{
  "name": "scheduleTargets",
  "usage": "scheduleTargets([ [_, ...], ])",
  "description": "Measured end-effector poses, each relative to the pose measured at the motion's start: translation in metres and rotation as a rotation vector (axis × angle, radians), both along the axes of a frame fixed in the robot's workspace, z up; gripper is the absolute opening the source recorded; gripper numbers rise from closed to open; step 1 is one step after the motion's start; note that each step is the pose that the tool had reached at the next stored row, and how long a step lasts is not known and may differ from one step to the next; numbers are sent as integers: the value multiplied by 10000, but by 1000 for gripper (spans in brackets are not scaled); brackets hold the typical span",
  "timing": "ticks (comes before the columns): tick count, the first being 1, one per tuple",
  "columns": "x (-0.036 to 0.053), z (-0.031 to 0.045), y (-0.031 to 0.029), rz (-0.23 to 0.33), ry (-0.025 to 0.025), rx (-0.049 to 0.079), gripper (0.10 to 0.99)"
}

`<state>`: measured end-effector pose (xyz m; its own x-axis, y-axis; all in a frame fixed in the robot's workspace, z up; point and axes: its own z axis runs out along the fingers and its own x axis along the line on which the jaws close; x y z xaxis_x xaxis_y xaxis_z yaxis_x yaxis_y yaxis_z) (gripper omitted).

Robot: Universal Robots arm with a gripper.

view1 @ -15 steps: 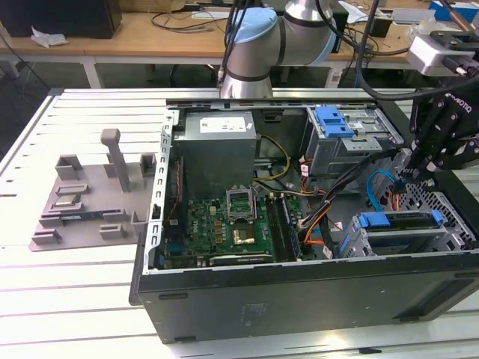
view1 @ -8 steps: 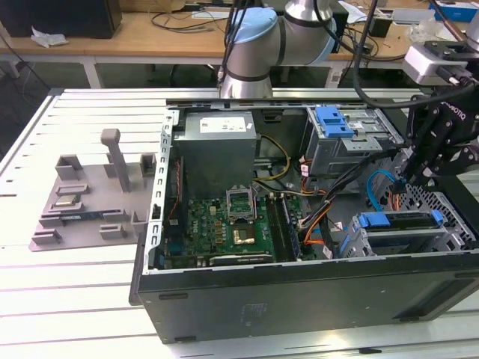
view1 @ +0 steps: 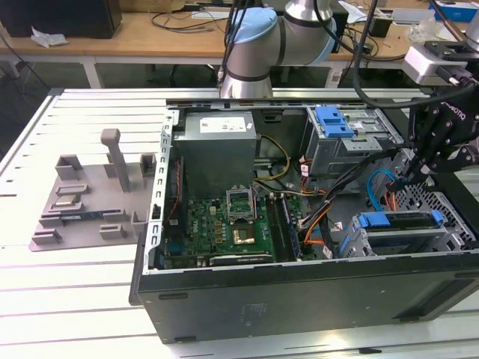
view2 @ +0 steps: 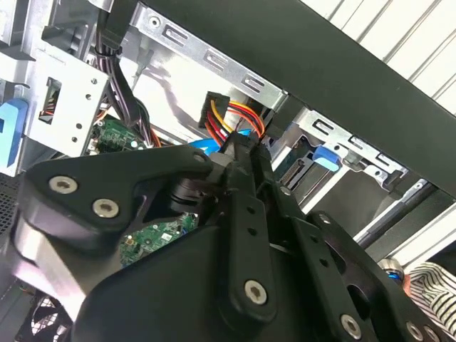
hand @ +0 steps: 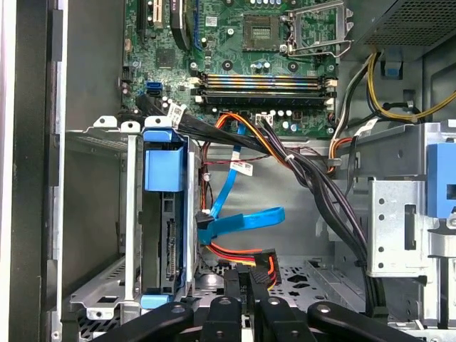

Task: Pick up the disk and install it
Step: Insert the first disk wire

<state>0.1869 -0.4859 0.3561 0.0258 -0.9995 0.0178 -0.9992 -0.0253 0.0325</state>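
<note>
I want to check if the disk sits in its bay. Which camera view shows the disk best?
The first wrist view: the disk stands edge-on in its metal bay, blue frame visible. The exterior view shows its blue frame from the side. In the second wrist view I cannot make it out.

My work surface is a white slatted table (view1: 75, 299) — bare ribs run toward the exterior view's left. Behind the table stands a wooden bench (view1: 135, 37) on white legs, littered with cables and crumpled paper (view1: 49, 37); a dark box (view1: 63, 16) sits on it. Lighting even — no hard shadows.
</note>
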Motion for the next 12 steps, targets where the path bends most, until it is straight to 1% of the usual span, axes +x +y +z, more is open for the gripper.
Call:
scheduleTargets([
  [4, 0, 0, 0, 0, 0, 0, 169],
  [6, -19, 0, -45, -1, 0, -1, 169],
  [7, -32, 0, -79, 0, -2, 0, 169],
  [9, -59, -1, -198, 0, -3, 0, 169],
  [12, -58, -1, -304, 1, -3, 0, 169],
])
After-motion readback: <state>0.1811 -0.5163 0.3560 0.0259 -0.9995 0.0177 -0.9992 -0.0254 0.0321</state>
